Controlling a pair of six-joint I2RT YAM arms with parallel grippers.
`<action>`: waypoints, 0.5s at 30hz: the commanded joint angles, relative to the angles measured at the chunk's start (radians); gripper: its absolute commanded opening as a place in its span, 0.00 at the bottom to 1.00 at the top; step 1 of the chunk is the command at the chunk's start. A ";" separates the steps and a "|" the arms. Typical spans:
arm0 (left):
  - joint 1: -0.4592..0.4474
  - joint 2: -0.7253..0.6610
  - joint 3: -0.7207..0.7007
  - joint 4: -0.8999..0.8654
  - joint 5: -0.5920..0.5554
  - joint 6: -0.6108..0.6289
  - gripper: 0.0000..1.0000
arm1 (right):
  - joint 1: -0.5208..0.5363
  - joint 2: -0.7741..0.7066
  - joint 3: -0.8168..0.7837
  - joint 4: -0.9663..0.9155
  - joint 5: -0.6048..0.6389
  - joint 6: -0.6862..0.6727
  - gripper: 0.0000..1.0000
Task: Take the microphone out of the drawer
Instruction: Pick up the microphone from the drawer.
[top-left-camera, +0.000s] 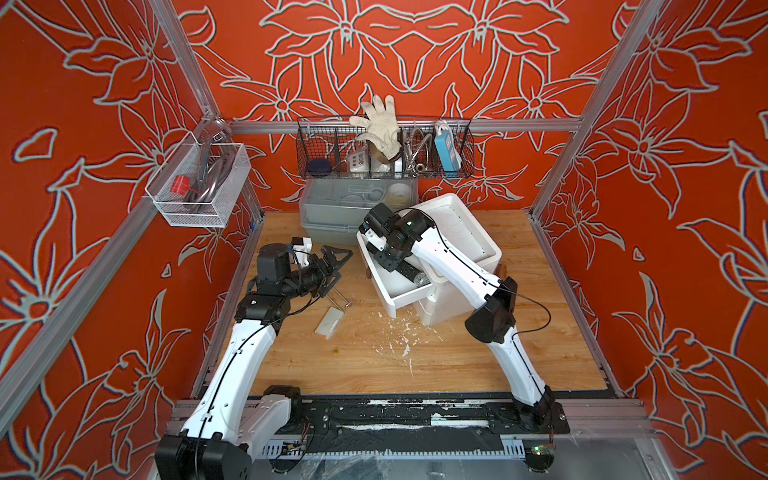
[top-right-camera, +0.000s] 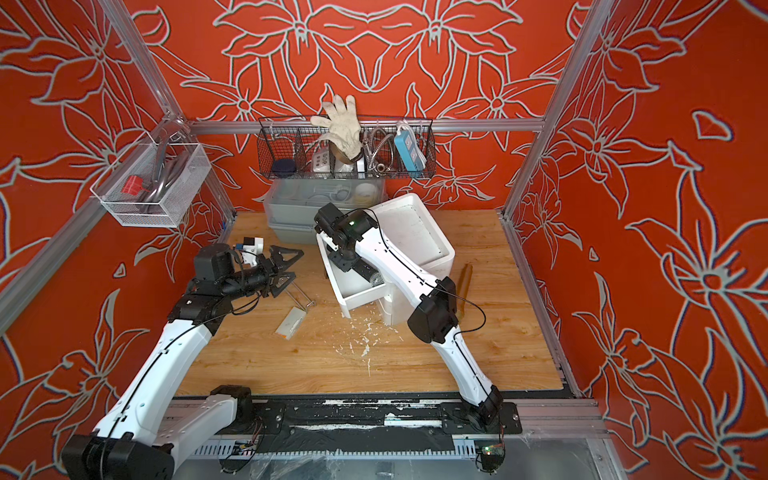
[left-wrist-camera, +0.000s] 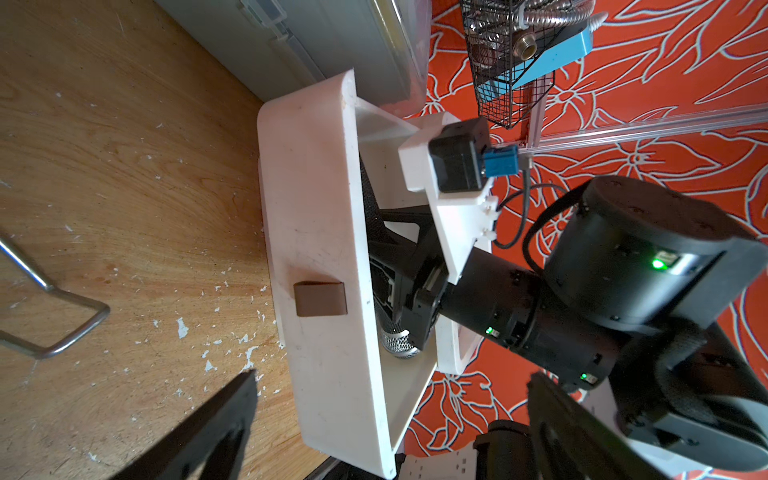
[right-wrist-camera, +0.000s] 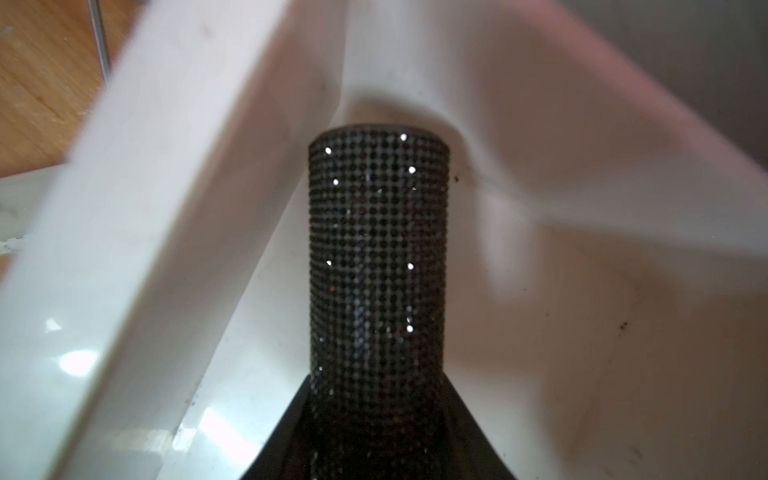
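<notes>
Right wrist view shows you the right gripper (right-wrist-camera: 376, 434) clamped narrowly around the microphone (right-wrist-camera: 378, 249) inside the drawer (right-wrist-camera: 158, 216); your left gripper (top-left-camera: 337, 266) gapes wide, empty.

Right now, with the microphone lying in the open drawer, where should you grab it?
Grip the long black handle, not the round mesh head. Come from above, since the microphone lies down and the drawer walls block its sides.

The right gripper (top-left-camera: 386, 259) covers most of the microphone (top-left-camera: 421, 279) from above; its fingertips are lost inside the drawer (top-left-camera: 400, 298).
</notes>
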 joint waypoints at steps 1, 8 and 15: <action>0.002 -0.018 -0.006 -0.009 0.003 0.027 1.00 | -0.005 -0.095 0.014 0.018 -0.018 0.036 0.00; 0.002 -0.021 0.000 -0.013 0.007 0.023 1.00 | -0.016 -0.168 0.032 0.054 -0.039 0.079 0.00; 0.002 -0.027 0.005 -0.023 0.015 0.022 1.00 | -0.035 -0.291 -0.082 0.229 -0.076 0.143 0.00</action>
